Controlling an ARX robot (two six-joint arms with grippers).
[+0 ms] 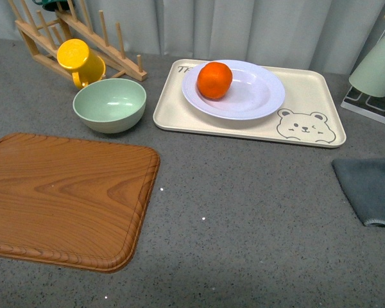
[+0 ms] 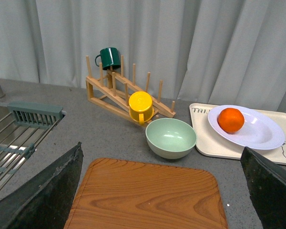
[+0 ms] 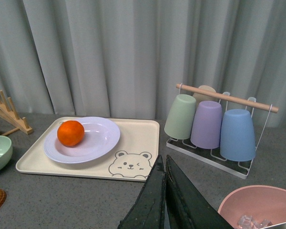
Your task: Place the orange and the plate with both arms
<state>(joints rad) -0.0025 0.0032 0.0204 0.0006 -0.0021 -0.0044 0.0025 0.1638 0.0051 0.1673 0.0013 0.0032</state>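
Front view showed the orange (image 1: 214,79), firm, round and apt to roll, resting in the rigid, smooth plate (image 1: 256,96) on the bear tray (image 1: 308,96), best gripped at its rim; left claw (image 2: 162,191) gaped empty, right claw (image 3: 165,191) was closed on nothing.

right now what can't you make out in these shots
- Both arms: absent from the front view.
- Pink bowl: right wrist view, cut by the frame edge; its contents are too small to identify.
- Grey cloth: front view, cut by the right edge.
- Tray lettering: front view, mostly covered by the plate holding the orange.
- Left gripper: only dark finger edges at the corners.
- Fourth cup: hidden behind the purple cup.
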